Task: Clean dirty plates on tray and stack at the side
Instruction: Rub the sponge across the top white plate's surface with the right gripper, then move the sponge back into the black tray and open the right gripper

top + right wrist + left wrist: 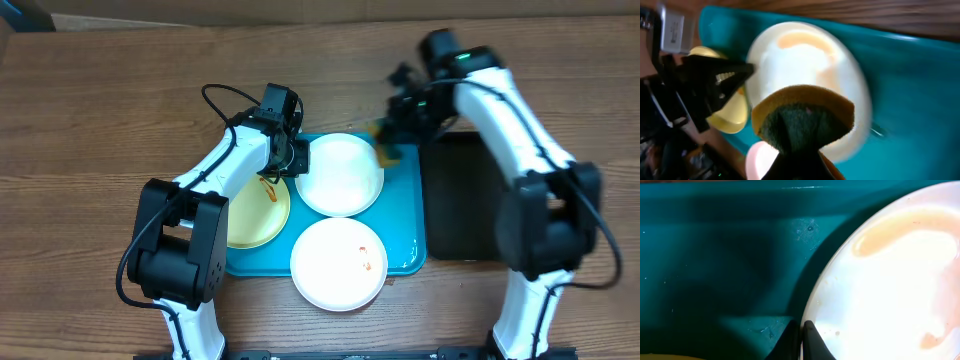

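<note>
Overhead, the tray carries a yellow plate, a near plate overhanging its front edge, and a far plate. The left gripper meets the far plate's left rim, the right gripper is raised near its right. Left wrist: fingertips pinch that rim. Right wrist: the jaws clamp a sponge over the smeared far plate.

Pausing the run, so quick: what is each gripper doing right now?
Left gripper: closed on the rim of the white plate.
Right gripper: closed, holding the sponge.
</note>
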